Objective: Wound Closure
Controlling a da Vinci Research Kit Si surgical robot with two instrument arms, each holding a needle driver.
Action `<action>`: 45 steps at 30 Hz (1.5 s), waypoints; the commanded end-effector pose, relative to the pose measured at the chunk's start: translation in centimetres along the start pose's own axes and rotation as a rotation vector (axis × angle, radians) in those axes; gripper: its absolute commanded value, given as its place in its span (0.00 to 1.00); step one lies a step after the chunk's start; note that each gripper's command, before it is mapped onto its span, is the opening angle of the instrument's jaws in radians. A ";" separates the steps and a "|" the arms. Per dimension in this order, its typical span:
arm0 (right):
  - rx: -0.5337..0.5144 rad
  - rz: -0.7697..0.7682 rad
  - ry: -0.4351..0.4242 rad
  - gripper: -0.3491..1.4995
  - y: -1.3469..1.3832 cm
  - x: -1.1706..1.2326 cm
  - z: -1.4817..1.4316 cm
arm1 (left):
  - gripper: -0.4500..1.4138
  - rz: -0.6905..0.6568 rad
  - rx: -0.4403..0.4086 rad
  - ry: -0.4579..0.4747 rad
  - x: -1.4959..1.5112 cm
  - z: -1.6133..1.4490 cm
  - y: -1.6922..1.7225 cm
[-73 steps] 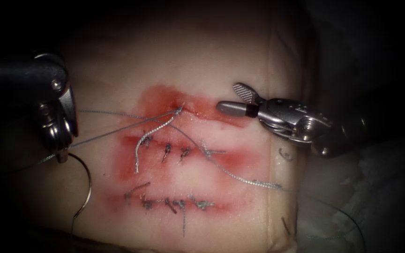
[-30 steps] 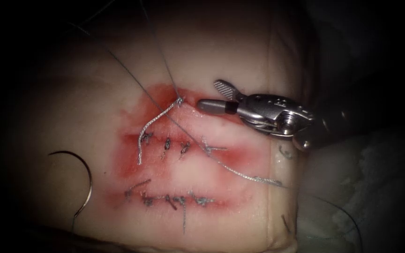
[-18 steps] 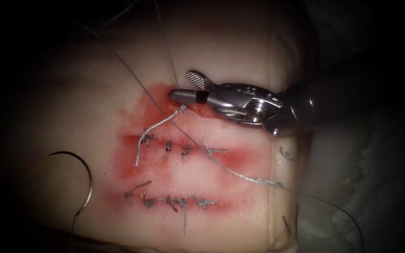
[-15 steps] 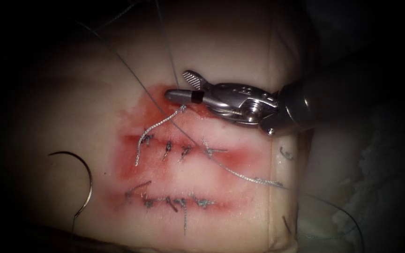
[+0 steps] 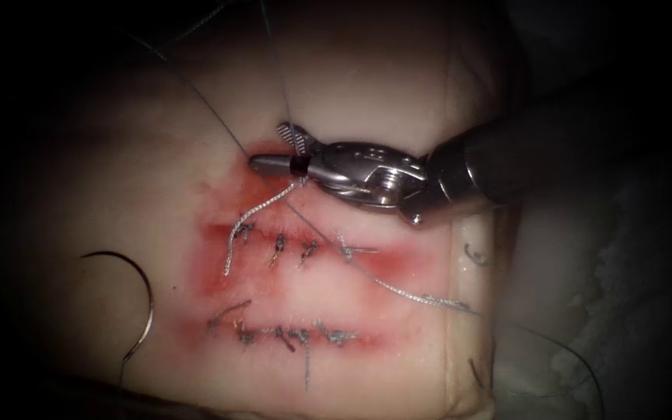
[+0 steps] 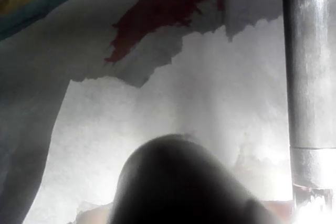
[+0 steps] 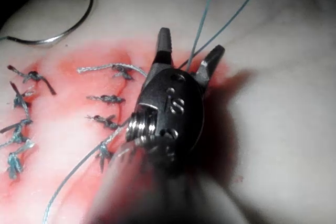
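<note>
Right tool (image 5: 275,149) of ours hovers with jaws spread astride the two thread strands (image 7: 202,22) rising toward the far side from the knot (image 5: 300,181), holding nothing, while the needle (image 5: 135,294) lies free on the tissue (image 5: 398,101), well left of the cut.

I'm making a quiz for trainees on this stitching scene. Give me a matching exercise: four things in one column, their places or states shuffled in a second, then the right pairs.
Things:
1. needle
2. right tool
3. thread
4. red fluid

States:
A. stains the tissue around the stitches
B. runs up from the knot, between the jaws
C. jaws open, holding nothing
D. lies free on the tissue, left of the cut

Pairs: 1-D, 2-C, 3-B, 4-A
</note>
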 end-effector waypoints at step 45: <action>-0.016 0.043 0.004 0.00 -0.03 0.01 0.30 | 0.00 -0.003 -0.003 -0.005 -0.08 0.00 -0.03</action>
